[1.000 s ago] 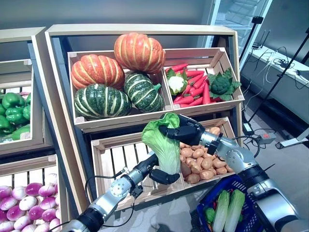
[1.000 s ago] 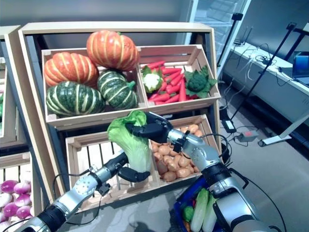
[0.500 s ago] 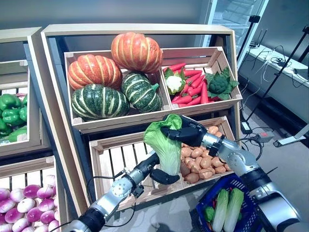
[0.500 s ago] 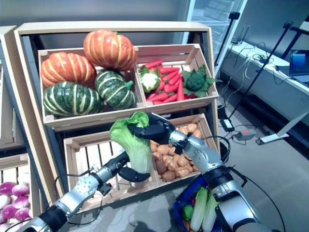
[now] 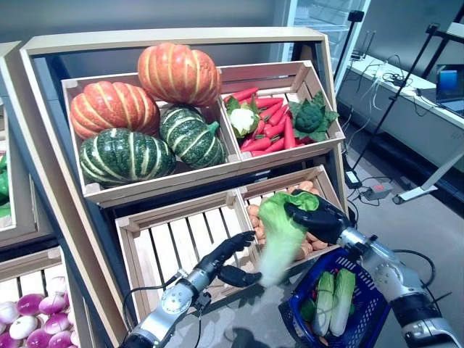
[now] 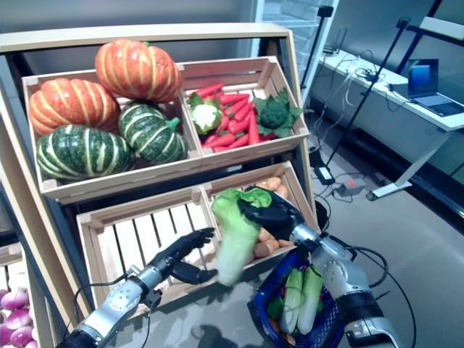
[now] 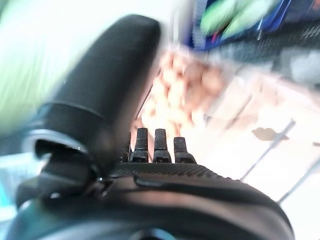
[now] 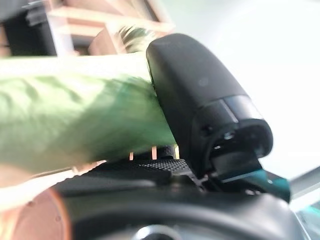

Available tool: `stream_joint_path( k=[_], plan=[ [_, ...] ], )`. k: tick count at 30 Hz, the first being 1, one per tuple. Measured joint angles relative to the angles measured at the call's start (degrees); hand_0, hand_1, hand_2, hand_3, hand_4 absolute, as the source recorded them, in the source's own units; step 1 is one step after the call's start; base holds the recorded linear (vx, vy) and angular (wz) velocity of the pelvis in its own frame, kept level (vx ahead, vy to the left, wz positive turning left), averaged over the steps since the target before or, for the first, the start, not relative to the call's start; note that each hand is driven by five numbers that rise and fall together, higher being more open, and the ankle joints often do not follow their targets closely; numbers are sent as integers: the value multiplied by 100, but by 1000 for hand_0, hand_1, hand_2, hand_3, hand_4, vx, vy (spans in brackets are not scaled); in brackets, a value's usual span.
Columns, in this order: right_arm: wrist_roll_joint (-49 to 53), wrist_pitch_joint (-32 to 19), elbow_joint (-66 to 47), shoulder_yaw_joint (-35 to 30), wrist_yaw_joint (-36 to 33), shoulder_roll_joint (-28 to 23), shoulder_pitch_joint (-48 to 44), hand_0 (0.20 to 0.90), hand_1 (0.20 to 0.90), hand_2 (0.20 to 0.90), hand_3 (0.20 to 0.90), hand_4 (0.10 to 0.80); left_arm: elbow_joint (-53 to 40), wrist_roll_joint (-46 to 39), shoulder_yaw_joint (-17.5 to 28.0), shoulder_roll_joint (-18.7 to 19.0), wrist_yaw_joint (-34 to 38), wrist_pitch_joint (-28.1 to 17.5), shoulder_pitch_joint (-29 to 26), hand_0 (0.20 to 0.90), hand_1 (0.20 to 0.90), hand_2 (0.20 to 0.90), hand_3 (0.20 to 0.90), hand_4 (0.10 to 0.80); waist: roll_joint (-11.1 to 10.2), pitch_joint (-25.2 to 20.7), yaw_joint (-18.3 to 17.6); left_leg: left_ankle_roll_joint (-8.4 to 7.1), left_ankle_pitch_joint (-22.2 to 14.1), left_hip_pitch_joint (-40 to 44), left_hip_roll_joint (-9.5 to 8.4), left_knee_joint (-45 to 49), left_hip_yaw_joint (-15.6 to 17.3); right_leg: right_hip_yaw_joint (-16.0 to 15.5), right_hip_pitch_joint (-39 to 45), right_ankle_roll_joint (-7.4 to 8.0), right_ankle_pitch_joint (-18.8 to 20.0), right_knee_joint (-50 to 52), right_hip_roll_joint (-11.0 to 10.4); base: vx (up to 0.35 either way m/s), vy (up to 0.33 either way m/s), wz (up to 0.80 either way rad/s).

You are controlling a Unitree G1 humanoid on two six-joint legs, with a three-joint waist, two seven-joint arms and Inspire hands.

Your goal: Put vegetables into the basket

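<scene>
My right hand is shut on the leafy top of a green cabbage, which hangs down beside the blue basket. In the right wrist view the cabbage lies pinched between thumb and fingers. The basket sits low at the right and holds two pale green cabbages. My left hand is open with straight fingers, just left of the cabbage's white stem and apart from it, in front of the empty lower left crate.
Orange and green pumpkins fill the upper left crate. Carrots, cauliflower and broccoli fill the upper right one. Potatoes lie in the lower right crate behind the cabbage. Purple onions sit at the lower left. Floor, stands and a desk lie to the right.
The left hand has let go of the cabbage and opened. The right hand has carried the cabbage right and down towards the basket. The camera has shifted to the right.
</scene>
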Motion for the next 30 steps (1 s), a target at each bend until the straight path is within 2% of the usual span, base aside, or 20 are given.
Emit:
stream_joint_path(
  k=[3, 5, 9, 12, 19, 20, 23, 25, 27, 30],
  plan=[
    [-96, -123, 36, -382, -134, -136, 618, 300, 300, 300, 300, 400, 303, -487, 981, 42, 273, 90, 56, 900, 900, 900, 900, 800, 31, 19, -39, 0, -1, -12, 6, 0, 78, 81, -51, -10, 25, -9, 15, 11, -24, -14],
    [-97, -335, 108, -540, -358, -142, 820, 300, 300, 300, 300, 400, 511, -664, 1290, 66, 370, 89, 94, 900, 900, 900, 900, 800, 75, 47, -123, 0, 0, -34, 4, 0, 97, 127, -77, -1, 53, -11, 11, 14, -22, -10],
    [-91, -724, 276, -726, -663, -98, 891, 300, 300, 300, 300, 400, 557, -756, 1203, -13, 355, 90, 198, 900, 900, 900, 900, 800, 95, 62, -175, 13, -6, -37, 1, 0, 118, 160, -104, 18, 77, -14, -10, 25, -30, -4],
    [-73, -1047, 357, -1066, -1142, 134, 900, 300, 300, 300, 300, 400, 553, -812, 1022, -183, 273, 92, 309, 900, 900, 900, 900, 800, 98, 63, -180, 13, -6, -29, 5, -1, 142, 179, -115, 16, 83, -15, -7, 33, -30, -4],
    [-72, -1846, 1450, -1325, -2170, 175, 664, 300, 300, 300, 300, 400, 544, -874, 740, -193, 198, 105, 356, 900, 900, 900, 900, 800, 184, 164, -141, 15, -8, -168, 1, 85, 162, 172, -281, 7, 76, 96, -8, -103, -49, -2],
    [-74, -2010, 1615, -1303, -2368, 173, 545, 300, 300, 300, 300, 400, 525, -911, 678, -165, 206, 103, 277, 900, 900, 900, 900, 800, 228, 256, -142, 36, -27, -383, 12, 267, 156, 136, -494, -10, 46, 298, -17, -371, -108, 1],
    [-86, -2291, 2033, -1284, -2965, 118, -151, 300, 300, 300, 300, 400, 364, -928, 497, 54, 215, 92, -400, 900, 900, 900, 900, 800, 294, 967, -79, 83, -220, -1391, 108, 1358, 137, -83, -1431, -117, -194, 1342, -80, -276, -105, 8],
    [-103, -2368, 2205, -1276, -3426, 103, -547, 300, 300, 300, 300, 400, 273, -928, 296, 186, 295, 82, -884, 900, 900, 900, 900, 800, 375, 1415, -49, 88, -531, -1978, 203, 2213, 92, -191, -2018, -181, -576, 2338, -145, -209, -58, 24],
    [-198, -2371, 2310, -1264, -3716, 43, -880, 300, 300, 300, 300, 400, 58, -929, 203, 305, 418, -46, -1105, 900, 900, 900, 900, 800, 334, 1727, 29, 80, -816, -2519, 189, 2975, 79, -207, -2718, -307, -1070, 3485, -392, -194, -27, 17],
    [-328, -2374, 2649, -1257, -4086, -308, -1512, 300, 300, 300, 300, 400, -201, -926, 100, 347, 779, -372, -1232, 900, 900, 900, 900, 800, 492, 2181, 115, 115, -1196, -3439, 176, 4234, -67, -154, -3627, -393, -1592, 4886, -651, -121, -12, 18]
  ],
)
